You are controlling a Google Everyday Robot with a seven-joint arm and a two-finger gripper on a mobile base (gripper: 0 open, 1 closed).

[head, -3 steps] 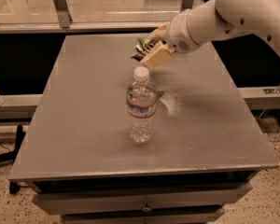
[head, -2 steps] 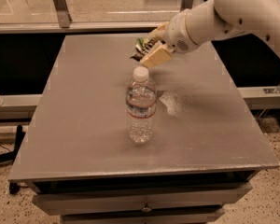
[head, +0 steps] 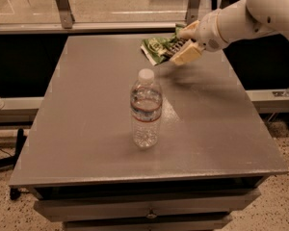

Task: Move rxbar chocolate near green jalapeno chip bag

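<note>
The tan fingers (head: 187, 55) are narrowed onto the rxbar chocolate (head: 179, 45), a dark bar pinched between them. The gripper (head: 179, 42) hangs over the table's (head: 86, 105) one o'clock corner, just at the three o'clock side of the green jalapeno chip bag (head: 156, 48). A water bottle (head: 145, 110) stands upright mid-table, at the bag's six o'clock.

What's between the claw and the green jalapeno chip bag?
Nothing visible. The claw hangs right at the green jalapeno chip bag by the far edge of the table; the water bottle stands mid-table, well clear toward the camera.
</note>
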